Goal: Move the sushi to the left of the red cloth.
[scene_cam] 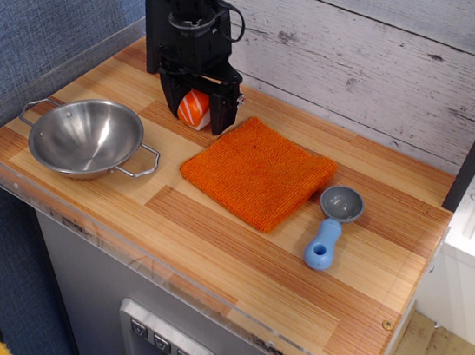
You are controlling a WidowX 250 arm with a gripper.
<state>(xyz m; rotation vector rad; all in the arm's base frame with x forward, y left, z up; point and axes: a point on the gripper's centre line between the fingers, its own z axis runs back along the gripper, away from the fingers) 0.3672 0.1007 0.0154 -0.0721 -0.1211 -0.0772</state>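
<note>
Just left of the cloth (pixel 258 172) we have the sushi (pixel 195 109) low over the table, gripper (pixel 195 112) clamped on it, so next we judge: spread the jaws, then lift clear.

wooden table (pixel 236 256), steel bowl (pixel 86 137), red cloth (pixel 258 172), blue scoop (pixel 331 227)

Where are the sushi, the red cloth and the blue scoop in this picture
sushi (pixel 196 107), main camera view, on its orange striped top between the gripper fingers
red cloth (pixel 258 172), main camera view, middle of the towel
blue scoop (pixel 324 241), main camera view, on its blue handle
</note>
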